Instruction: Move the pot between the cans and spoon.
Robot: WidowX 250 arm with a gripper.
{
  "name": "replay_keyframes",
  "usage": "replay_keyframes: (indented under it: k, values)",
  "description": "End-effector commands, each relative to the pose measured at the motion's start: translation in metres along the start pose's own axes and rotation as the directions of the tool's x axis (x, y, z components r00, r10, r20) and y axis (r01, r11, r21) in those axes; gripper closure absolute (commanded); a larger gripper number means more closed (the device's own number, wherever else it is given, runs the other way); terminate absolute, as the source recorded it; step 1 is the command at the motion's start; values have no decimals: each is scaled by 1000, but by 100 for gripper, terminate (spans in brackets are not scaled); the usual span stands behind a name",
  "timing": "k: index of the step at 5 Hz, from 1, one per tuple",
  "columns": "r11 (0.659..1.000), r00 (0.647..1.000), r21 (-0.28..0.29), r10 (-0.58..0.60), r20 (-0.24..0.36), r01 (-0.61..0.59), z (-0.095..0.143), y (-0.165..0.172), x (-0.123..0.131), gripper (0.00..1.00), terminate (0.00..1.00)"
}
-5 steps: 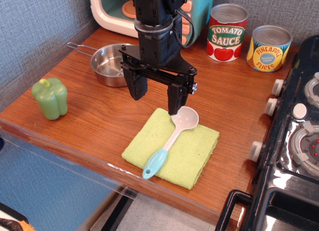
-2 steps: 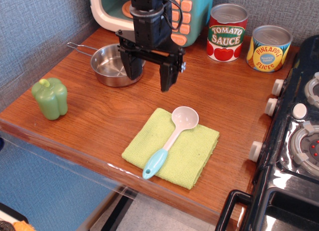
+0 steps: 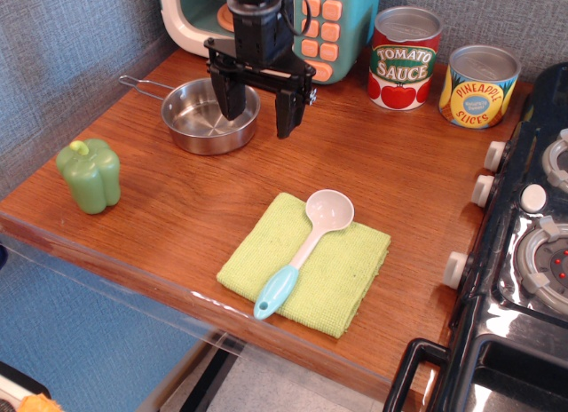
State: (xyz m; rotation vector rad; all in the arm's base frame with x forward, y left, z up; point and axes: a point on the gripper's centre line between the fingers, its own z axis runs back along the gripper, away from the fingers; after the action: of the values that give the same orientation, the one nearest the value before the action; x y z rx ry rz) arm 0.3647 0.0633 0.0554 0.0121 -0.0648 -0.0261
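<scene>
Wooden counter (image 3: pixel 177 208), viewed from the front edge. The black gripper (image 3: pixel 259 117) hangs at the back left, jaws spread wide and holding nothing. One finger (image 3: pixel 232 99) sits over the right rim of the pot (image 3: pixel 209 119); the other finger (image 3: pixel 287 114) is outside the pot, over bare wood. Whether the tips touch anything, I cannot tell from here.

The pot is a shallow steel pan, upright and empty, with its thin wire handle (image 3: pixel 142 83) pointing off to the back left. It sits at the back left of the counter, just in front of a teal and cream toy microwave (image 3: pixel 346 30) with orange buttons.

The two cans stand upright at the back right, side by side: tomato sauce can (image 3: pixel 404 59) on the left, pineapple slices can (image 3: pixel 479 86) on the right, near the stove's edge. Both well apart from the pot.

The spoon (image 3: pixel 306 245) lies diagonally on a green cloth (image 3: pixel 346 279) toward the front centre, pale bowl up and away, blue handle end toward the front edge. Open wood lies between spoon and cans.

A green toy pepper (image 3: pixel 89 175) stands at the left edge. A black stove (image 3: pixel 524 252) with pale knobs fills the right side.
</scene>
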Motion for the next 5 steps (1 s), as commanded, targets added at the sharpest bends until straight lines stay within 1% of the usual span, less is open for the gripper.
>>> replay_keyframes:
  k: [1, 2, 3, 5]
  values:
    - [999, 1000, 34, 14, -21, -13, -18, 14, 23, 0, 0]
    - [999, 998, 36, 18, -58, -16, -31, 19, 27, 0, 0]
    - [1000, 998, 22, 22, -57, -21, -36, 20, 25, 100, 0]
    - [1000, 999, 0, 0, -45, 0, -25, 14, 18, 100, 0]
